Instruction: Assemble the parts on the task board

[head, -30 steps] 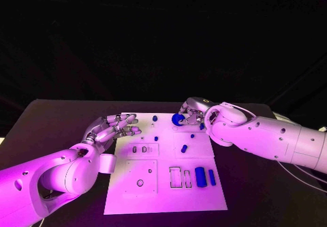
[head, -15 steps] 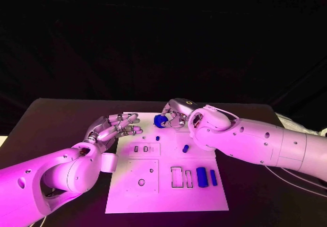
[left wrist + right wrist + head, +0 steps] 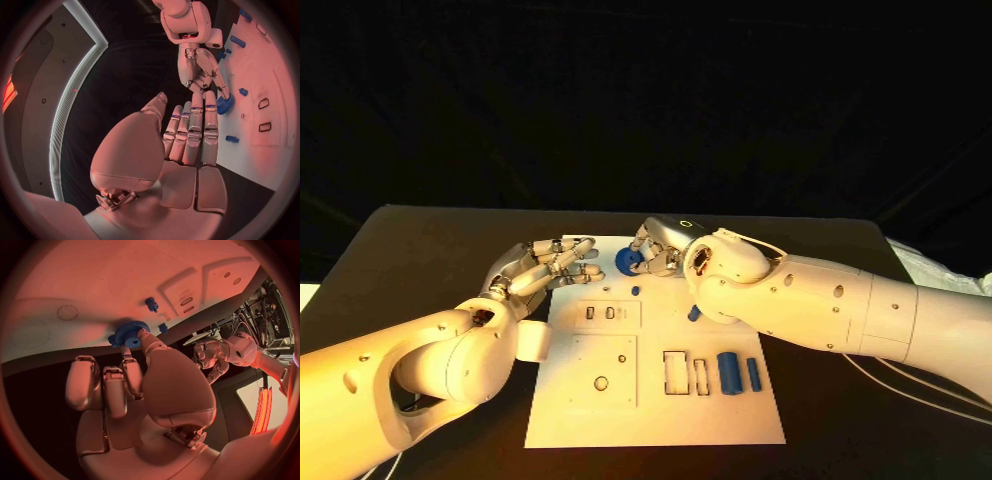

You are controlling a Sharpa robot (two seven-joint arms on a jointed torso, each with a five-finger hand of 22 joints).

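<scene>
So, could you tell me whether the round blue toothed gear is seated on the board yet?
Not seated: the right hand holds the round blue toothed gear in its fingers.

Robotics lab: black-draped backdrop [image 3: 646,100], black table [image 3: 430,250], white task board [image 3: 646,400] with cut-out slots.

The task board [image 3: 653,400] is lying flat on the table as a long white plate with rectangular recesses and small slots cut into it. A blue toothed gear [image 3: 630,261] is sitting at the board's twelve o'clock end, pinched by the right hand [image 3: 664,246] — the right wrist view is showing its teeth and centre hole just above the white surface. A small blue peg [image 3: 635,291] is standing just toward six o'clock of the gear. Two blue bars — a thick one [image 3: 727,372] and a thin one [image 3: 751,373] — are lying side by side near the board's four o'clock edge.
</scene>
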